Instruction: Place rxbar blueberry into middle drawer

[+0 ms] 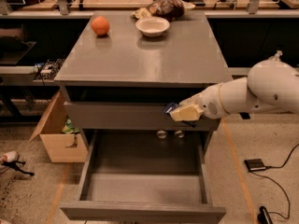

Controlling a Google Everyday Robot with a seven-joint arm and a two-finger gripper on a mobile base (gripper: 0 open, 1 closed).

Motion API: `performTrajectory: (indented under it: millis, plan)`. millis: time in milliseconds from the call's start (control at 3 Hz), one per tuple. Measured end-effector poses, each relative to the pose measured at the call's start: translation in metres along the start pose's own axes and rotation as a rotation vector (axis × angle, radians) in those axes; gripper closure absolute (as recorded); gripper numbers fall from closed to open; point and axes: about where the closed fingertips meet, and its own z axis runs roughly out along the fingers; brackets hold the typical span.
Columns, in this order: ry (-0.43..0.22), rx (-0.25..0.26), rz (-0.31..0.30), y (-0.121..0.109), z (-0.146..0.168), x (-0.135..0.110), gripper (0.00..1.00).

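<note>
My gripper [183, 113] has pale fingers and hangs in front of the grey cabinet's closed upper drawer front, right of centre. It is shut on the rxbar blueberry [168, 108], whose dark navy end sticks out to the left of the fingers. The bar is held above the right rear part of the open middle drawer [140, 186]. The drawer is pulled out toward me and its flat grey floor is bare. The white arm [261, 90] reaches in from the right.
On the cabinet top [140, 59] sit an orange fruit [100, 25], a white bowl [152, 26] and a brown snack bag [163, 7] at the back. A cardboard box [55, 136] stands on the floor at left. Cables and a black device [256, 164] lie at right.
</note>
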Motion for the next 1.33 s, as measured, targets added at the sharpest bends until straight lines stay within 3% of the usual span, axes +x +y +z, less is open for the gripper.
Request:
performTrajectory:
  millis: [333,667,1000,1333]
  plan:
    - [0.086,0.017,-0.011,0.019,0.050,0.059,1.00]
    - [0.086,0.017,-0.011,0.019,0.050,0.059,1.00]
    - [0.107,0.018,0.029,0.024,0.062,0.080,1.00]
    - [0.141,-0.006,0.081,0.046,0.108,0.121,1.00]
